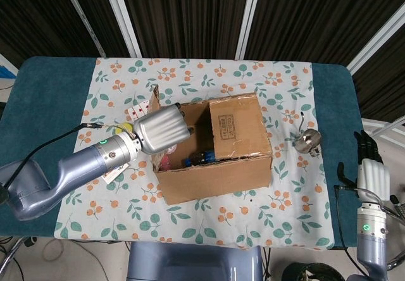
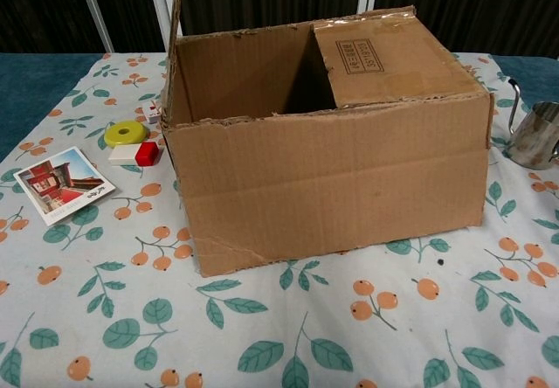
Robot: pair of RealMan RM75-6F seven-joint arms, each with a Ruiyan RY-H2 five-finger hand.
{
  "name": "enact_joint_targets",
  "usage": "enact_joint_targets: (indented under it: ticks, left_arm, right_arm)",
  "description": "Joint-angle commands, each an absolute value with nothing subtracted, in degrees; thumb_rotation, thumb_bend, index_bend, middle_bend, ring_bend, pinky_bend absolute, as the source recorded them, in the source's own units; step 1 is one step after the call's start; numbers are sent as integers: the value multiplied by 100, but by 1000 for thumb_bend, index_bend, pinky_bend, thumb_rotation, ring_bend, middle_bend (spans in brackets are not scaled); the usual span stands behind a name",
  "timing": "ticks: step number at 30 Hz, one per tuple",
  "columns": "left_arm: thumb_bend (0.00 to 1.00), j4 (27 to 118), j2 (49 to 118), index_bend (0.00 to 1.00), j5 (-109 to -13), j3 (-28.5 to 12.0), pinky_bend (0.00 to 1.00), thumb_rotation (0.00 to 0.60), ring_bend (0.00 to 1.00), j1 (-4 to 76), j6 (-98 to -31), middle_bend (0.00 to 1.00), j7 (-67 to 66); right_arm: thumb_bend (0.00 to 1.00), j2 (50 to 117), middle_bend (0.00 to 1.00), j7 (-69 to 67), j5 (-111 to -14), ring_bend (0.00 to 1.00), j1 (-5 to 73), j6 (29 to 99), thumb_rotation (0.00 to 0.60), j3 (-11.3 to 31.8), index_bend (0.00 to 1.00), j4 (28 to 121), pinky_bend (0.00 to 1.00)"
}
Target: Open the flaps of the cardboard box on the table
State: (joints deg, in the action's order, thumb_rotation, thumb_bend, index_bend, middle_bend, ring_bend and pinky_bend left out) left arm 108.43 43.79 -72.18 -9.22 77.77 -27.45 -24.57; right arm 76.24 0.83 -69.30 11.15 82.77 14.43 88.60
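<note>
We see the cardboard box [image 1: 212,145] at the table's centre, light and stiff, likely to slide when pushed. Our left hand [image 1: 161,128] rests at its nine o'clock flap [image 2: 175,21], grip hidden; we cannot tell. The three o'clock flap [image 1: 237,128] lies shut; its free inner edge looks best to lift. Our right hand [image 1: 372,174] hangs off-table, fingers apart, holding nothing.

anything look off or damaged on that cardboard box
The cardboard box sits askew to the table edge. Its front top edge is ragged, as if a flap was torn off, and a crease dents the lower left front corner. The right flap remains folded down.
</note>
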Motion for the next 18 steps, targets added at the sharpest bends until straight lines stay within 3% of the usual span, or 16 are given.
enact_joint_targets:
  ticks: [1, 10, 18]
  left_arm:
    - [1000, 10909, 4277, 420, -7140, -940, 480, 600, 472, 7813, -2604, 643, -2420]
    - [1000, 11153, 3793, 420, -7010, -937, 493, 600, 471, 7849, -2304, 646, -2460]
    - [1000, 11621, 3056, 420, -6981, -913, 493, 600, 471, 7512, -2497, 646, -2454]
  right_arm:
    - [539, 7623, 0, 82, -6930, 0, 1115, 8273, 600, 1449, 0, 8858, 232]
    - [539, 7620, 0, 72, -6908, 0, 1102, 8259, 600, 1475, 0, 8867, 232]
    - [539, 7623, 0, 70, -6912, 0, 1100, 8230, 600, 1471, 0, 8881, 232]
